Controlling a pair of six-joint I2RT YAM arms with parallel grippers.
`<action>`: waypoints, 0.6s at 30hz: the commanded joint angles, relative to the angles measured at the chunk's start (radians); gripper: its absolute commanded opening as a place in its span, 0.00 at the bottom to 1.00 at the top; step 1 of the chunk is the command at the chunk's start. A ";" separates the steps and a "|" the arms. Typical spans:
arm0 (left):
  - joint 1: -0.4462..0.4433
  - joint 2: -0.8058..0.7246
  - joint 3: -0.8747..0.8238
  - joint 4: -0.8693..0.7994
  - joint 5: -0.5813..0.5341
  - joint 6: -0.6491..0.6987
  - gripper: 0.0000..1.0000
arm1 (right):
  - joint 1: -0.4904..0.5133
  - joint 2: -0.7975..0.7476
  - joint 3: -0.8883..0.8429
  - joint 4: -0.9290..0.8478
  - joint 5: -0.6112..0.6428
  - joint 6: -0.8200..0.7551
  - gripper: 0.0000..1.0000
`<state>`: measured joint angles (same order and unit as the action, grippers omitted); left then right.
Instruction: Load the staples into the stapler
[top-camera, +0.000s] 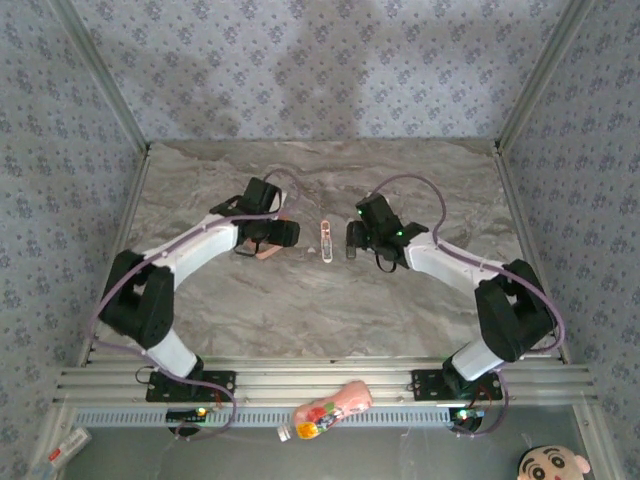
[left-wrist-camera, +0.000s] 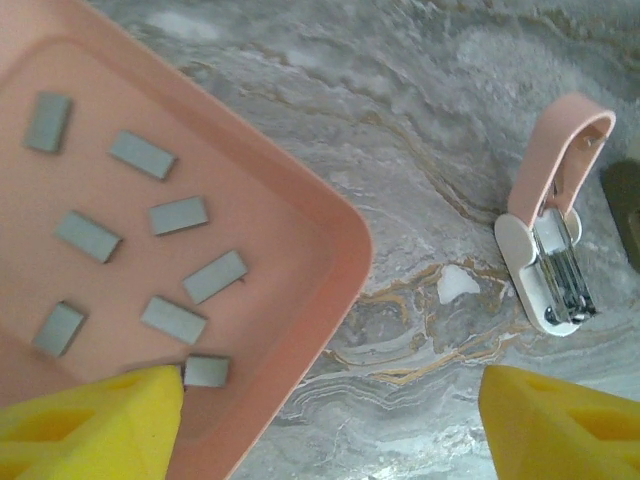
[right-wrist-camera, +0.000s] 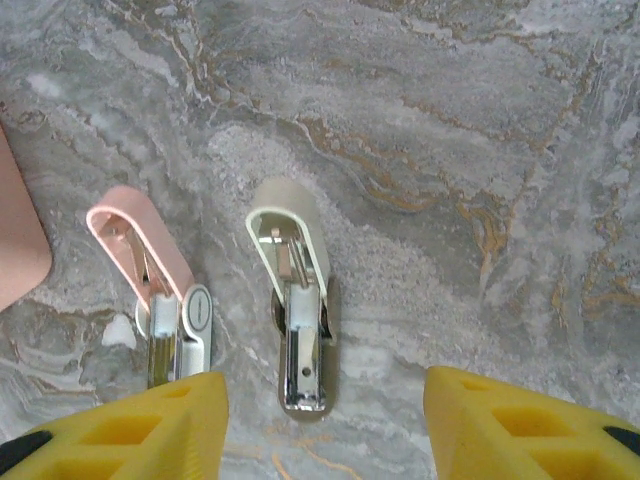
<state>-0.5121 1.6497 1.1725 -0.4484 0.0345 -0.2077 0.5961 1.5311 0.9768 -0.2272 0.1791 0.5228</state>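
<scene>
Several grey staples (left-wrist-camera: 178, 215) lie scattered in the salmon-pink tray (left-wrist-camera: 320, 250). My left gripper (left-wrist-camera: 330, 430) hangs open over the tray's right corner, one yellow finger (left-wrist-camera: 90, 425) above the tray and next to a staple (left-wrist-camera: 206, 371). The pink-and-white stapler (left-wrist-camera: 555, 230) lies hinged open on the marble between the arms (top-camera: 326, 240), and it is at the left of the right wrist view (right-wrist-camera: 150, 285). My right gripper (right-wrist-camera: 325, 425) is open above a second, olive-beige stapler (right-wrist-camera: 298, 320), also hinged open, lying between its fingers and untouched.
The marble tabletop (top-camera: 320, 310) is walled with patterned panels on three sides. A pink bottle with a colourful label (top-camera: 325, 408) lies on the metal rail at the near edge, between the arm bases.
</scene>
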 joint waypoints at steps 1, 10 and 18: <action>0.001 0.077 0.089 -0.144 0.080 0.117 0.76 | 0.002 -0.040 -0.038 0.003 -0.020 -0.036 0.55; -0.001 0.272 0.259 -0.214 0.091 0.231 0.73 | 0.003 -0.114 -0.107 -0.012 0.025 -0.049 0.54; -0.037 0.331 0.328 -0.313 0.151 0.322 0.68 | 0.002 -0.170 -0.155 0.002 0.028 -0.047 0.53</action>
<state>-0.5243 1.9759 1.4715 -0.6895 0.1379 0.0509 0.5961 1.3911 0.8379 -0.2276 0.1814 0.4850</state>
